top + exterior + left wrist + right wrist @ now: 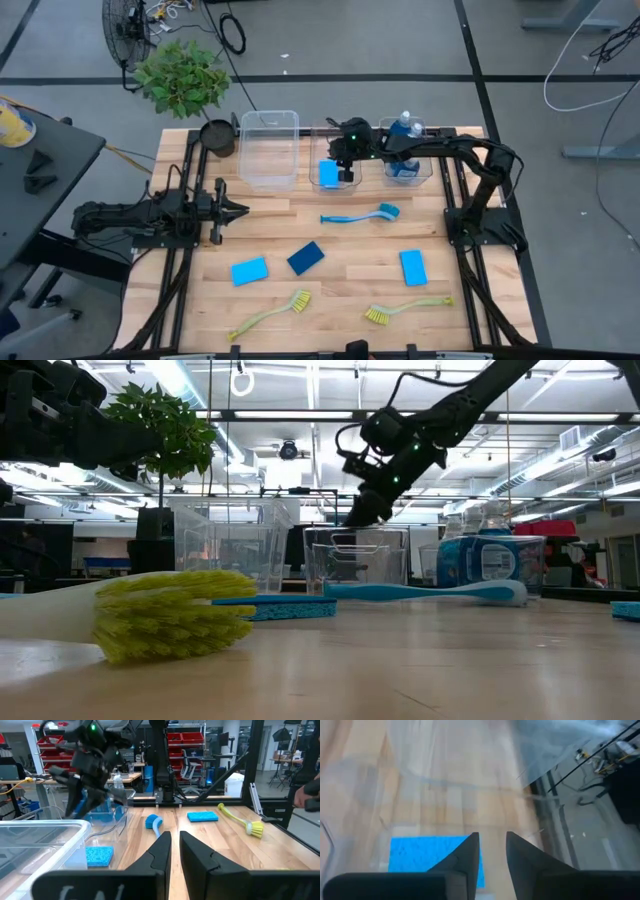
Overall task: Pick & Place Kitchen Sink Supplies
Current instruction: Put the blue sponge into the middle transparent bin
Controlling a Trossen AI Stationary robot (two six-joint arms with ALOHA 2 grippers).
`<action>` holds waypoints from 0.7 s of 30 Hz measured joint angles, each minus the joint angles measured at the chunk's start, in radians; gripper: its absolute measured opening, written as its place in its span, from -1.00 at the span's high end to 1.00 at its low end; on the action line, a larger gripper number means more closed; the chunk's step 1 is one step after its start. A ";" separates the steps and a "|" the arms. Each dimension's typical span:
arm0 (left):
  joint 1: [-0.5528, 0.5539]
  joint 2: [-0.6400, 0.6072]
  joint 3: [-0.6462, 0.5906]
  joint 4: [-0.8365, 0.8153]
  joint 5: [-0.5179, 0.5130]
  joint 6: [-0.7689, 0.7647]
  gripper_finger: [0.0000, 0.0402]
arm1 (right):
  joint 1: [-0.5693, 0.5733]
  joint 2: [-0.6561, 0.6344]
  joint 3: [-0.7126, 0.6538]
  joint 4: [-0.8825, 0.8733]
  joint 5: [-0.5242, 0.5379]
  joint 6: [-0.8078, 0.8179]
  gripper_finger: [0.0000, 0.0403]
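Observation:
My right gripper (pixel 345 172) hangs open over the middle clear bin (pixel 318 150), fingers slanting down. A blue sponge (pixel 425 855) lies flat on that bin's floor just below the fingertips (pixel 492 840), which hold nothing. Blue bottles (pixel 405 165) stand in the right bin. On the table lie a blue brush (pixel 360 215), two light blue sponges (pixel 249 271) (pixel 413 267), a darker sponge (pixel 305 257) and two yellow-green brushes (pixel 270 315) (pixel 405 308). My left gripper (pixel 238 209) hangs still, slightly open, above the table's left, pointing level.
An empty clear bin (pixel 268 150) stands left of the middle one. A potted plant (pixel 183 78) sits at the far left corner. Bare wood shows between the scattered sponges and brushes. The arms' dark frames run along both side edges.

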 joint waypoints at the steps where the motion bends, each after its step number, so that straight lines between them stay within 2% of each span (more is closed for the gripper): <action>1: 0.000 0.000 0.000 0.000 0.000 0.000 0.78 | 0.000 -0.015 0.000 0.000 0.000 0.012 0.51; 4: 0.000 0.000 0.000 0.000 0.000 0.000 0.78 | 0.000 -0.067 0.000 -0.001 0.003 0.064 0.49; 9: 0.000 0.000 0.000 0.000 0.000 0.000 0.78 | 0.039 -0.150 0.000 -0.014 0.078 0.112 0.44; 19: 0.000 0.000 0.000 0.000 0.000 0.000 0.78 | 0.192 -0.280 0.000 -0.052 0.074 0.125 0.32; 21: 0.000 0.000 0.000 0.000 0.000 0.000 0.78 | 0.221 -0.291 0.000 -0.060 0.045 0.148 0.29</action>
